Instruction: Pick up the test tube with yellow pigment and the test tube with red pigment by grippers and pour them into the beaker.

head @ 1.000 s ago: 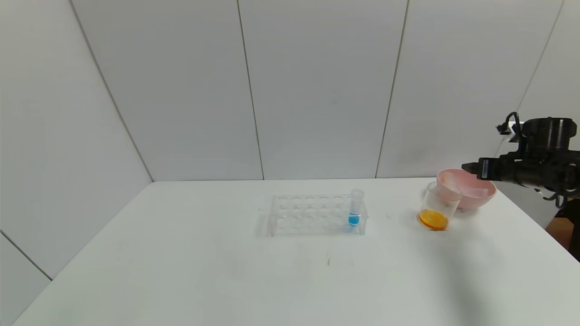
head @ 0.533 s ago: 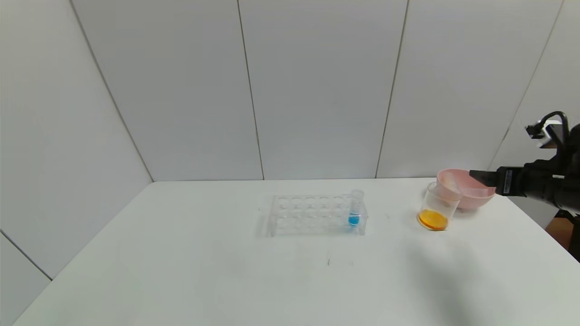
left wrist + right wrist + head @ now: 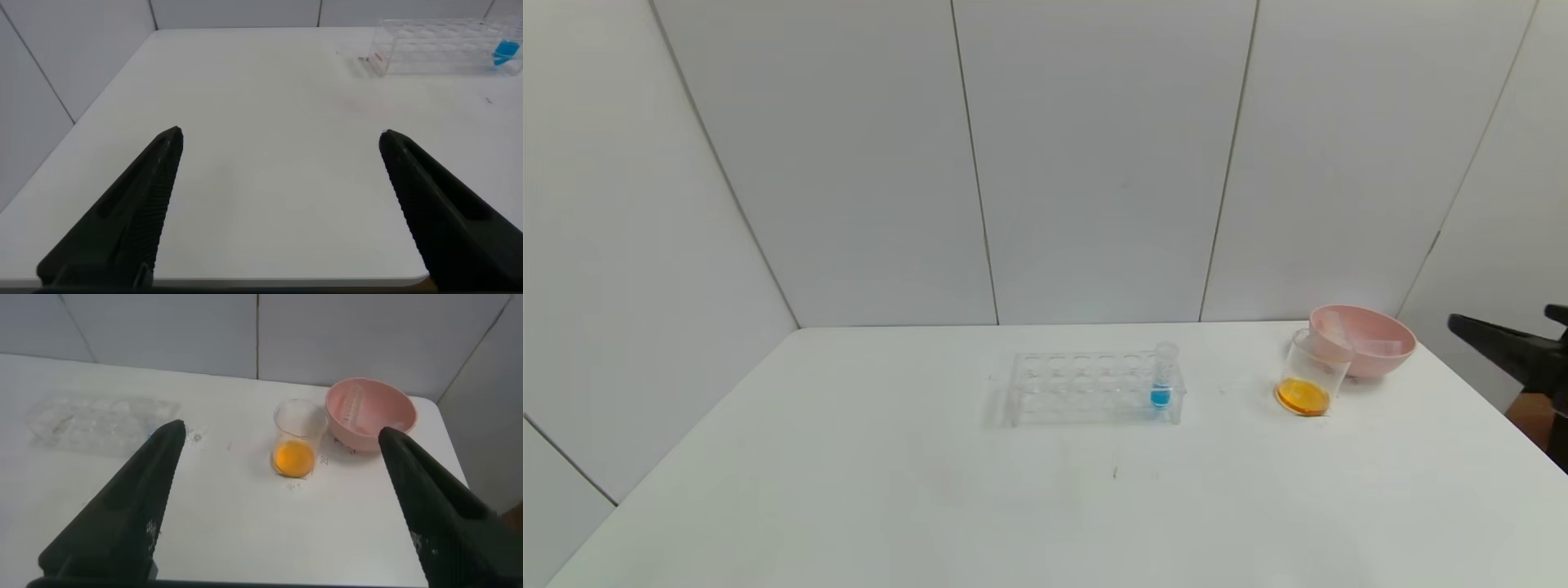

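no readable text, no labels, no numbers on anything shown

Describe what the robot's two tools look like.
Left tool: two matte black, wedge-shaped fingers, ridged on their inner faces. Right tool: the same black tapered pair, ridged inside; the head view shows it as a black pointed shape. No cables or labels are visible.

Bright even light, soft faint shadows, slightly hazy

Orange liquid in clear beaker (image 3: 1313, 372) (pink bowl (image 3: 1372, 354) behind); white table (image 3: 931, 490).
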{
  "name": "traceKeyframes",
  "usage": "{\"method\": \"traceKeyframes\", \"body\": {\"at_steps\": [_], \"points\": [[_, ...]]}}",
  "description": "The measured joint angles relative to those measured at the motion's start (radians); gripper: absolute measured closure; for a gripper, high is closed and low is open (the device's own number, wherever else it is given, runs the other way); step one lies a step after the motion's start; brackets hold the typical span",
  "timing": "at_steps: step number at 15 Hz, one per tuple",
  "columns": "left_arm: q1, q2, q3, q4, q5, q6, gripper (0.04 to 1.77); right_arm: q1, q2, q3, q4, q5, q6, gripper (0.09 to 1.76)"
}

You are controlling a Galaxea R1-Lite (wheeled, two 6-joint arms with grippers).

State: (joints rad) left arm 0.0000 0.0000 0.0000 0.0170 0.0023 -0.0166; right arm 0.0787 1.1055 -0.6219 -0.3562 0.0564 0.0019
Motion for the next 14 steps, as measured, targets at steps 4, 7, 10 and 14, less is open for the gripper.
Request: {"method": "traceKeyframes", "body": {"at_steps": [4,7,10,14], "points": [[0.000,0.000,0.000,0.000,0.000,0.000,0.09,0.058,-0.296,0.020,0.156,-0.032,-0.022,0.15],[0.000,0.000,0.000,0.000,0.000,0.000,0.09,0.045,-0.473,0.020,0.219,-0.107,-0.056,0.15],[0.000,0.000,0.000,0.000,0.000,0.000,0.09,0.006,-0.629,0.013,0.315,-0.206,-0.144,0.15],[0.000,0.000,0.000,0.000,0.000,0.000,0.09,-0.040,-0.815,0.025,0.385,-0.206,-0.178,0.15]]}}
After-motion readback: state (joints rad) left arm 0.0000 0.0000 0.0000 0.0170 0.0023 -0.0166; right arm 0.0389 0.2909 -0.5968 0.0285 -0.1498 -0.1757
